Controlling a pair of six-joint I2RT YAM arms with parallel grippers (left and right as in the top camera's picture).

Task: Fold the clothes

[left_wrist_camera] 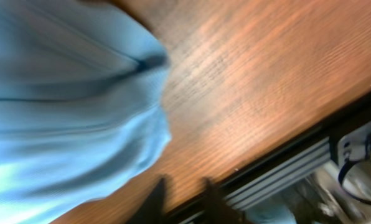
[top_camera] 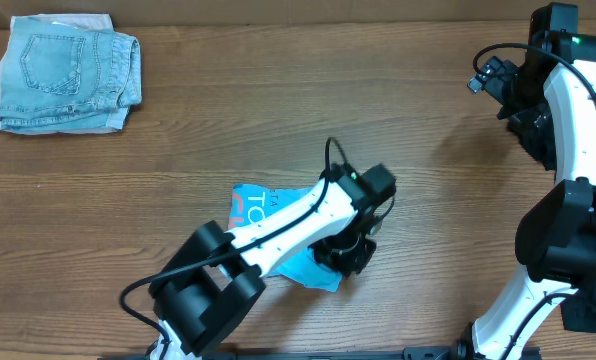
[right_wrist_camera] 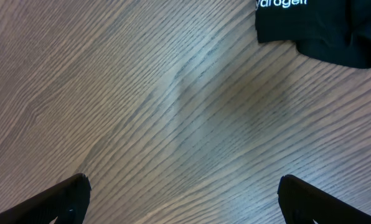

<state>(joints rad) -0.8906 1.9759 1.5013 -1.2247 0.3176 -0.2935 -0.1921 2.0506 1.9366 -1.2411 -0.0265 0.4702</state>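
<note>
The light sky-blue T-shirt (top_camera: 268,215) lies bunched near the table's front edge, with red-and-white lettering showing; my left arm covers part of it. In the left wrist view it (left_wrist_camera: 67,112) fills the left side, blurred. My left gripper (top_camera: 346,255) is low at the shirt's right end. Its fingertips (left_wrist_camera: 184,200) are a little apart with only wood between them. A black T-shirt with white lettering (right_wrist_camera: 316,28) shows only at the top right of the right wrist view. My right gripper (right_wrist_camera: 184,199) is wide open and empty over bare wood, at the far right (top_camera: 486,75).
Pale denim shorts (top_camera: 63,70) lie folded at the far left corner. The table's front edge and metal rail (left_wrist_camera: 285,168) run just beyond the left fingertips. The wooden table (top_camera: 228,130) spans the view.
</note>
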